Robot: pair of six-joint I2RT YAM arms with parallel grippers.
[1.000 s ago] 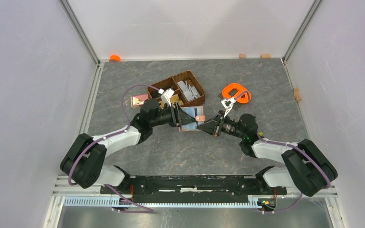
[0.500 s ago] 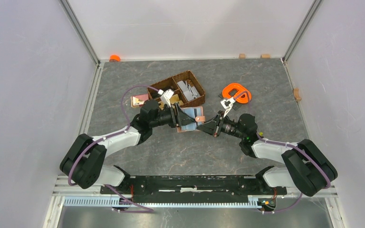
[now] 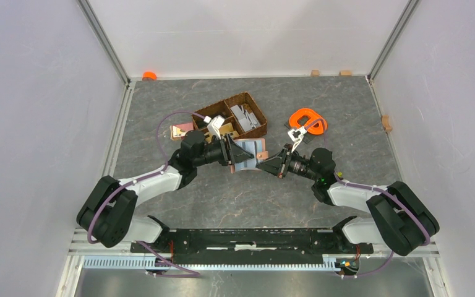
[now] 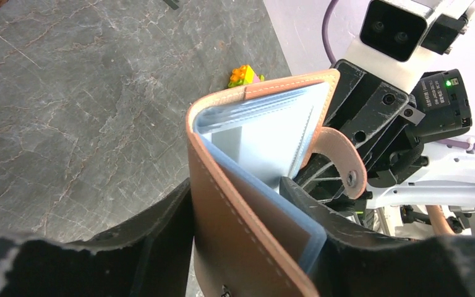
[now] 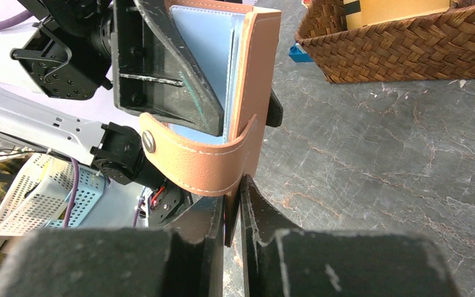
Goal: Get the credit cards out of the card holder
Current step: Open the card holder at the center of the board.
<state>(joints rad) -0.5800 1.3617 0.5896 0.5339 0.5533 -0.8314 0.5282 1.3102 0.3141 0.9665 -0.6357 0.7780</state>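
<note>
The tan card holder hangs above the table between both arms, partly open in a V. My left gripper is closing on one flap, with a blue sleeve edge pressed under its finger; in the left wrist view the holder fills the jaws. Its sleeves are pale blue, and the snap tab hangs loose. My right gripper is shut on the edge of the other flap, pinched thin between its fingers. The sleeves show inside.
A dark brown wicker basket stands just behind the holder and also shows in the right wrist view. An orange ring-shaped object lies back right. A pink-and-white piece lies back left. Toy bricks lie on the table.
The left gripper and the card holder have barely moved. The right gripper has stayed on its flap.
</note>
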